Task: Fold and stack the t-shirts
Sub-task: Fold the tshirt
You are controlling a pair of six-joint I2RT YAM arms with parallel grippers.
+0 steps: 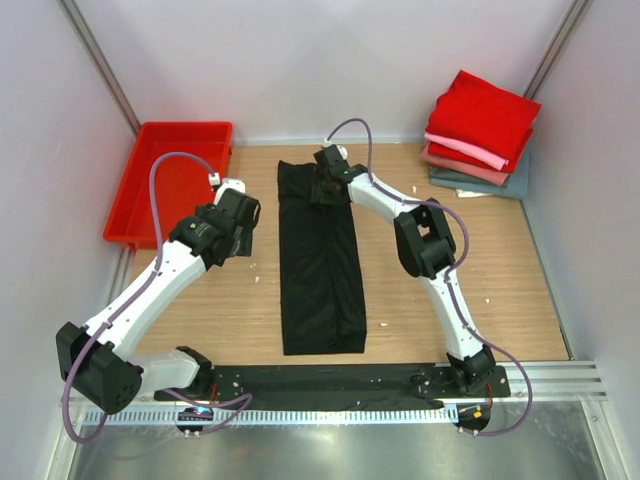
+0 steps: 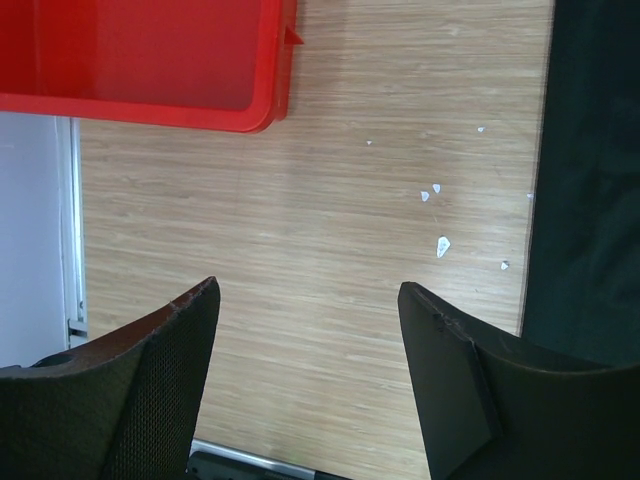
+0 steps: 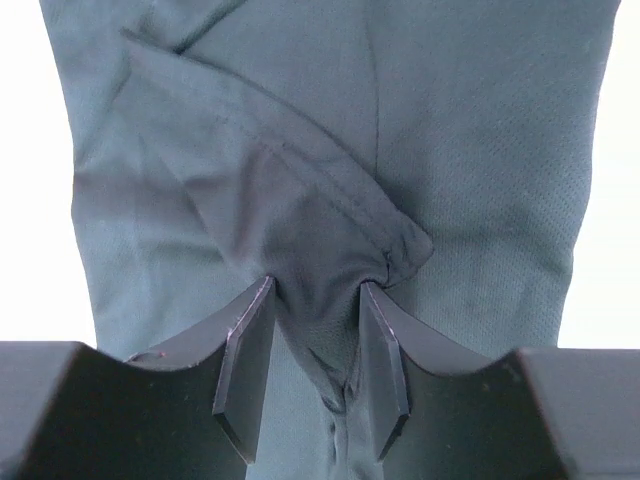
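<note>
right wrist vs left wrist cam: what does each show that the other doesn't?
Right wrist only: the right gripper pinching a bunched fold of the black t-shirt, with cloth filling most of the view.
Left wrist only: the left gripper open with nothing between its fingers, over the wooden table; a corner of the red tray; a few white specks.
Both: the black t-shirt, which in the left wrist view is just a strip along the right edge.
</note>
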